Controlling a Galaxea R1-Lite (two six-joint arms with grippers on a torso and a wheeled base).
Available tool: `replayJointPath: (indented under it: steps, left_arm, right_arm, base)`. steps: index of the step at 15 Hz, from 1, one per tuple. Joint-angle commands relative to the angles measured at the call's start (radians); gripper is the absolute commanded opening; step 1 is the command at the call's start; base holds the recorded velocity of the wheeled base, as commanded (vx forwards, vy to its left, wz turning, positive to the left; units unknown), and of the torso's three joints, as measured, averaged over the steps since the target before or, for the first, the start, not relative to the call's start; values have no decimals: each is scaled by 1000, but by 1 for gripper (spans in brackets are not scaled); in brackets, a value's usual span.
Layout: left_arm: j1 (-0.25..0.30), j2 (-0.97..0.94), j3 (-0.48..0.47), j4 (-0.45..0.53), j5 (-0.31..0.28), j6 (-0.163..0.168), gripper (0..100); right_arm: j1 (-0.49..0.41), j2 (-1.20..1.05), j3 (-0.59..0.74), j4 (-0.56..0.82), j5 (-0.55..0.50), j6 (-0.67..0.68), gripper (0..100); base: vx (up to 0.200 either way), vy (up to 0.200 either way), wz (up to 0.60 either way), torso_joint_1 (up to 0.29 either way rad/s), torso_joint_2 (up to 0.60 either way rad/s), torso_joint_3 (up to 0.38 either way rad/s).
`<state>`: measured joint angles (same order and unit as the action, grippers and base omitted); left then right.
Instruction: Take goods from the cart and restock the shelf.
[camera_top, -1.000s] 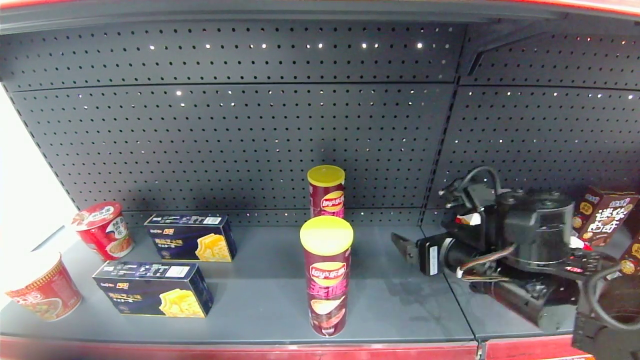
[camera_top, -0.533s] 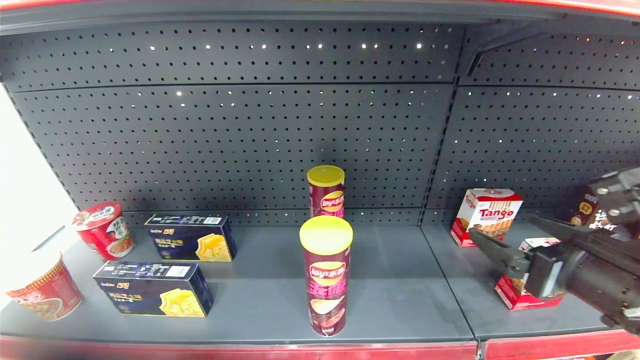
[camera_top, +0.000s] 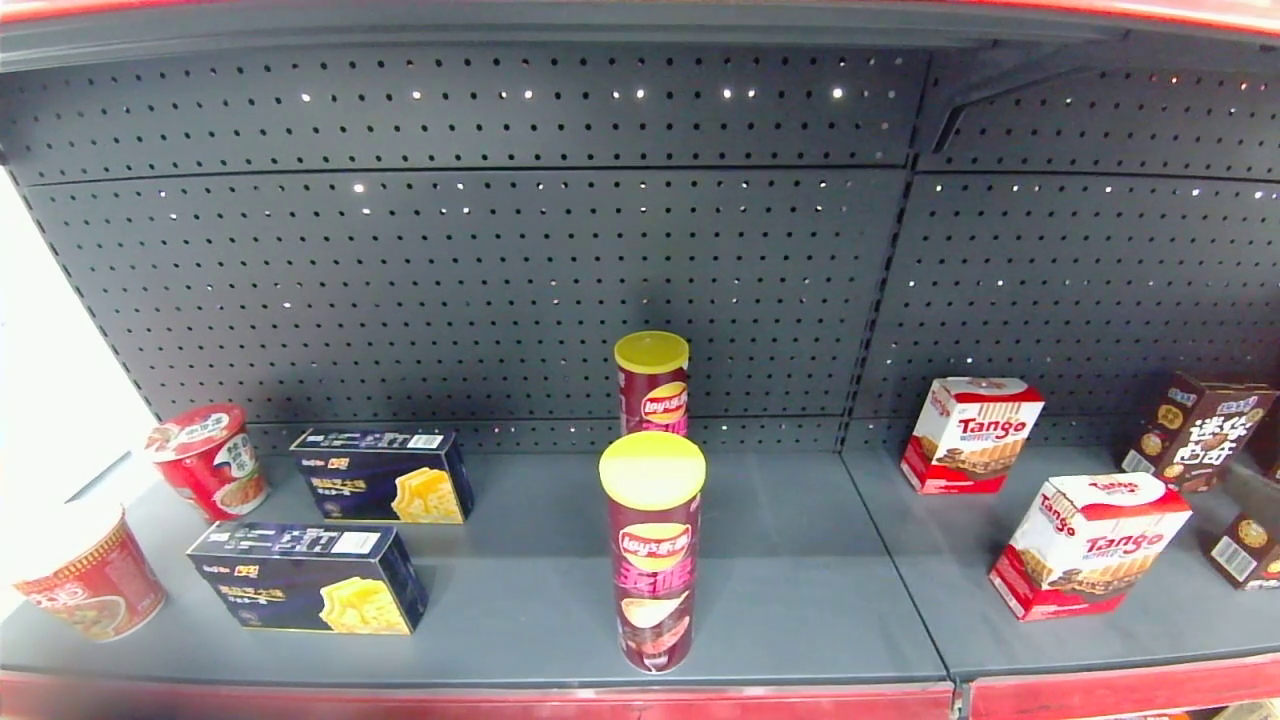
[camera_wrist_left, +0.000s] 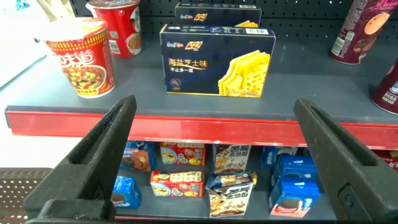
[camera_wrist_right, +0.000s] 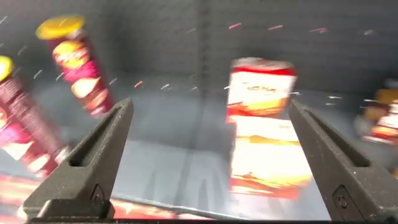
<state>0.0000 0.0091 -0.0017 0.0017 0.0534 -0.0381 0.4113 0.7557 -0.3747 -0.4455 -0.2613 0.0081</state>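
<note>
Landmark = front can (camera_top: 652, 560), upright at the shelf (camera_top: 800, 600) front edge, mid-shelf.
- Rear can (camera_top: 651, 385): directly behind the front can, upright, at the back panel, apart from it.
- Cracker boxes: one (camera_top: 305, 578) left of the front can near the edge, the other (camera_top: 385, 475) left and further back. Both stand on a long narrow side.
- Noodle cups: far left of the front can, beyond the cracker boxes. Front cup (camera_top: 85, 585) is at the edge, rear cup (camera_top: 205, 460) sits upright behind it.
- Front wafer box (camera_top: 1090, 545): right of the front can, past the shelf seam, standing near the edge, turned at an angle.
- Rear wafer box (camera_top: 970, 435): right of the front can and further back, apart from the front wafer box.
- Brown boxes: far right of the front can, one standing (camera_top: 1195, 430), one (camera_top: 1245, 550) cut off by the frame.

Left gripper (camera_wrist_left: 216, 106): fingers spread wide, nothing between them. It faces the shelf's red front edge in line with the front cracker box (camera_wrist_left: 217, 59).
Right gripper (camera_wrist_right: 211, 107): fingers spread wide, empty. It faces the wafer boxes (camera_wrist_right: 267, 155); the cans (camera_wrist_right: 78, 62) are off to one side. That view is motion-blurred.
</note>
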Motion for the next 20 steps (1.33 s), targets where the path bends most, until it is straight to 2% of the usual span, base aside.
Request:
replayJointPath:
  steps: [1,2,3,4,6,8,9,11,13,14,15,17,20]
  left_arm:
    - [0,2,0,0,0,0,100]
    - [0,2,0,0,0,0,100]
    - [0,2,0,0,0,0,100]
    - [0,2,0,0,0,0,100]
    - [0,2,0,0,0,0,100]
    - [0,2,0,0,0,0,100]
    - [0,2,0,0,0,0,100]
    - [0,2,0,0,0,0,100]
    - [0,2,0,0,0,0,100]
    - [0,2,0,0,0,0,100]
    - [0,2,0,0,0,0,100]
    - [0,2,0,0,0,0,100]
    - [0,2,0,0,0,0,100]
  right_arm:
    - [-244,-211,91,16,126,-28,100]
    - [-361,-300,172,18,228,-60,100]
    - [-405,-352,220,18,278,-74,100]
    - [-473,-454,329,10,315,-103,100]
    - [-477,-555,375,71,267,-151,100]
    - [-440,-739,375,366,189,-143,100]
    - [-422,-756,338,479,175,-96,100]
    - [-417,-756,342,467,172,-65,100]
    - [-416,-756,361,418,88,12,100]
    - [-417,-756,361,418,86,12,100]
    - [-420,-756,359,419,102,12,100]
    - [-422,-756,358,421,229,7,100]
    - [-419,-756,352,446,228,7,100]
  base:
    - [0,0,0,0,0,0]
    - [0,0,0,0,0,0]
    - [0,0,0,0,0,0]
    - [0,0,0,0,0,0]
    - [0,0,0,0,0,0]
    - [0,0,0,0,0,0]
    - [0,0,0,0,0,0]
    - [0,0,0,0,0,0]
    - [0,0,0,0,0,0]
    - [0,0,0,0,0,0]
    - [0,0,0,0,0,0]
    - [0,0,0,0,0,0]
    - [0,0,0,0,0,0]
